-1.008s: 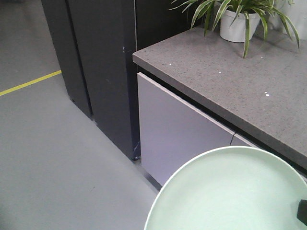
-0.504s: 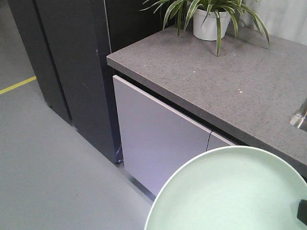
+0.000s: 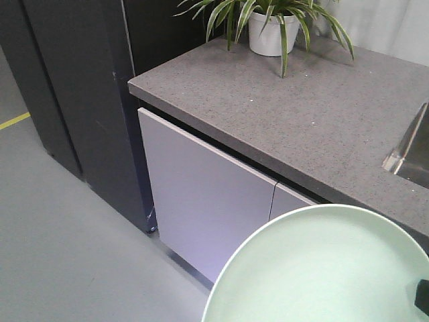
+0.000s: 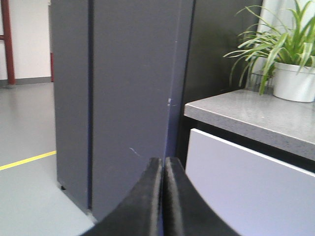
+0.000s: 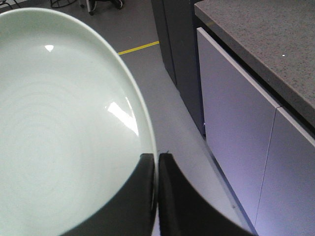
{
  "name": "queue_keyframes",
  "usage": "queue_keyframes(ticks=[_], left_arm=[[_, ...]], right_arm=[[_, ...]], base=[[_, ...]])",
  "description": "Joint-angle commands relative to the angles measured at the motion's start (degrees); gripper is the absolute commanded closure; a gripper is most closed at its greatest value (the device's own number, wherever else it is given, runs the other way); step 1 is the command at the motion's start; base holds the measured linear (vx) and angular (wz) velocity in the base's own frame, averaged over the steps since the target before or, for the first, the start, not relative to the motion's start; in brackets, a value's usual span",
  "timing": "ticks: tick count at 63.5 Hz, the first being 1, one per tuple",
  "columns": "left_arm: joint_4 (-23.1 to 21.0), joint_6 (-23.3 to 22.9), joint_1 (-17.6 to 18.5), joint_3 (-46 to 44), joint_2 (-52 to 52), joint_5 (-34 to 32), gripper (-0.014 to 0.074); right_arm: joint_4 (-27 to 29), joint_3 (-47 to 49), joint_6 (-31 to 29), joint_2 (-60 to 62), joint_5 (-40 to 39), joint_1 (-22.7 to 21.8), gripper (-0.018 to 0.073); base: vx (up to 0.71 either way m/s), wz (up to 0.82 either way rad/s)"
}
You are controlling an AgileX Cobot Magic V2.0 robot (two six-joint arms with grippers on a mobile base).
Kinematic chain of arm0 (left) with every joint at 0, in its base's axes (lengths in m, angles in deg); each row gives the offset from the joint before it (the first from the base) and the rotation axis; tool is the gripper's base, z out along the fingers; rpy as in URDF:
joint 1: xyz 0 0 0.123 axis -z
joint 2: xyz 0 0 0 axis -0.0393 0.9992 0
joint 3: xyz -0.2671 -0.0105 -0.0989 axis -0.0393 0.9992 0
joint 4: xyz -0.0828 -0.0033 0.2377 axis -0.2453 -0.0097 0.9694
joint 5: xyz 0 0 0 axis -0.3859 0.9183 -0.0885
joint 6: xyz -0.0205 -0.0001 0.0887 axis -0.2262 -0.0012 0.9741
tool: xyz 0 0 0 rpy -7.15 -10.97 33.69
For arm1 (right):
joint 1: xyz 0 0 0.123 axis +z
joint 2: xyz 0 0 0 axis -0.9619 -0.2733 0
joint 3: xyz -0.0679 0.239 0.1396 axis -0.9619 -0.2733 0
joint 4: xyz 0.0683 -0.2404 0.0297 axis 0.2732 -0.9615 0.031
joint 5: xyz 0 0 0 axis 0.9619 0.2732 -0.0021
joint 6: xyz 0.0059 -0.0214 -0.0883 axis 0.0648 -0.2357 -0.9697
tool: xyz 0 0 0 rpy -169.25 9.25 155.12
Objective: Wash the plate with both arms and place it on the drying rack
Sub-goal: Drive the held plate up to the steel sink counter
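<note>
The round pale mint-green glossy plate (image 3: 322,268) is held in the air before pale lilac cabinet doors (image 3: 201,194), its rim pinched between the jaws of the black right gripper (image 5: 156,160). The black left gripper (image 4: 162,164) has its jaws pressed together, empty. Beyond, a grey speckled stone countertop (image 3: 281,114) carries a white-potted green plant (image 3: 268,30), with a steel sink corner (image 3: 409,151) set into it

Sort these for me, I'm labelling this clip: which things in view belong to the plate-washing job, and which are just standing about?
Job: plate, its rim pinched by the right gripper; left gripper, shut and empty; sink corner. No drying rack in view.
Standing about: potted plant; countertop; cabinet doors; yellow floor line.
</note>
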Motion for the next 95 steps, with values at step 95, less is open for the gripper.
queue_keyframes(ticks=[95], left_arm=[[-0.5, -0.3, 0.4, -1.5, -0.8, -4.4, 0.0603]], right_arm=[[1.6, 1.3, -0.2, -0.6, -3.9, -0.2, 0.0561]], base=[[0.01, -0.15]])
